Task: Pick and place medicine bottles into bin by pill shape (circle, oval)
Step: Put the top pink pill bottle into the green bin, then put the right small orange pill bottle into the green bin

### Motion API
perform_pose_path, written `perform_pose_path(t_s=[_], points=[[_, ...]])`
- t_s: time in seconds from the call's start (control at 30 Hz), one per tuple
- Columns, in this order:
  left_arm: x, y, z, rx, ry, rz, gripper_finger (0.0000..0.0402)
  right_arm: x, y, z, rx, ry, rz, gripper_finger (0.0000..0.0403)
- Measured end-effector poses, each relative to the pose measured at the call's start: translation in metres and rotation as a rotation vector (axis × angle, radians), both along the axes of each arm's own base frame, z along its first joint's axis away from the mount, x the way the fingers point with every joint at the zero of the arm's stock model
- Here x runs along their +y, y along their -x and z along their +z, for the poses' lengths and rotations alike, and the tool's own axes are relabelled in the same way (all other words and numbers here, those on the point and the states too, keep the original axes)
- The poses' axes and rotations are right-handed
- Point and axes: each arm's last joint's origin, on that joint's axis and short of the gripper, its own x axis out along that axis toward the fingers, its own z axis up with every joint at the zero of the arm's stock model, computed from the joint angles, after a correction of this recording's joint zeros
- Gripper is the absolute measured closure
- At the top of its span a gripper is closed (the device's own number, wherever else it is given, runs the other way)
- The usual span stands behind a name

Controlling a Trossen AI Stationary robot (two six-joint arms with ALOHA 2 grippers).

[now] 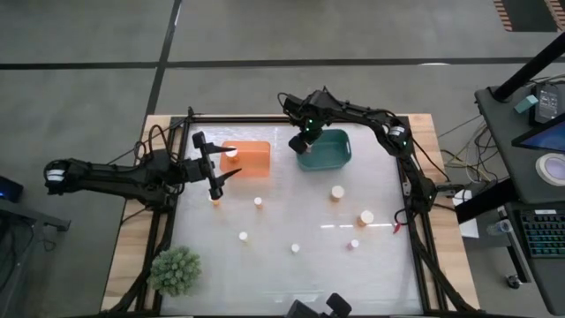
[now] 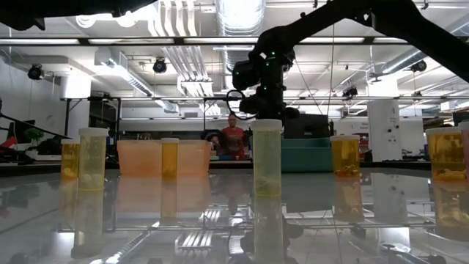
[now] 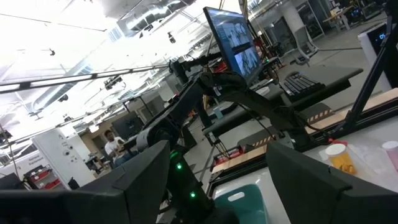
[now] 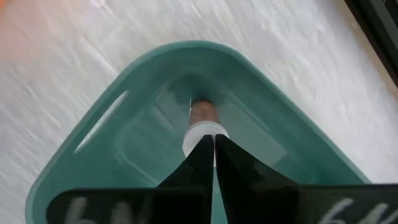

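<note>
The right hand hangs over the teal bin, near the bin's left edge as seen from above, its two dark fingers pressed together with no gap between them. Just past the fingertips, in the right wrist view, sits a small bottle with its white cap toward the hand and its brownish body running away from it, down into the bin; the fingers meet in front of the cap and whether they touch it cannot be told. The right arm reaches in from the right rear of the desk, bends at the elbow near the back corner and runs along the rear edge to the bin, with the wrist pitched downward.

The left hand is held beside the orange bin, at its left end, fingers wide apart and holding nothing. Its arm stretches in almost straight from the left side of the desk, and its wrist view looks level across the room toward the right arm and the teal bin.

Out on the desk the other medicine bottles stand upright, caps up, long axes vertical: one by the left hand, one right of it, two nearer the front, and a group on the right. A green plant sits at the front left corner.
</note>
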Motion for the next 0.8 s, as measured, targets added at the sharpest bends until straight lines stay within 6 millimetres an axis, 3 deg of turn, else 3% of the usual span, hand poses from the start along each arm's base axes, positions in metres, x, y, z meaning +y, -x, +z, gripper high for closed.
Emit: perform_pose_path(t_s=[0.5,0.63,0.8], points=[[0.000,0.000,0.000,0.000,0.000,0.000,0.0150,0.005,0.002,0.033,-0.018,0.011,0.006,0.0394],[0.000,0.000,-0.001,0.003,0.000,0.001,0.0150,0.025,0.000,0.043,0.005,-0.002,0.051,0.0394],[0.000,0.000,-0.001,0.006,0.002,0.001,0.0150,0.068,-0.005,0.059,-0.016,0.009,0.160,0.0394]])
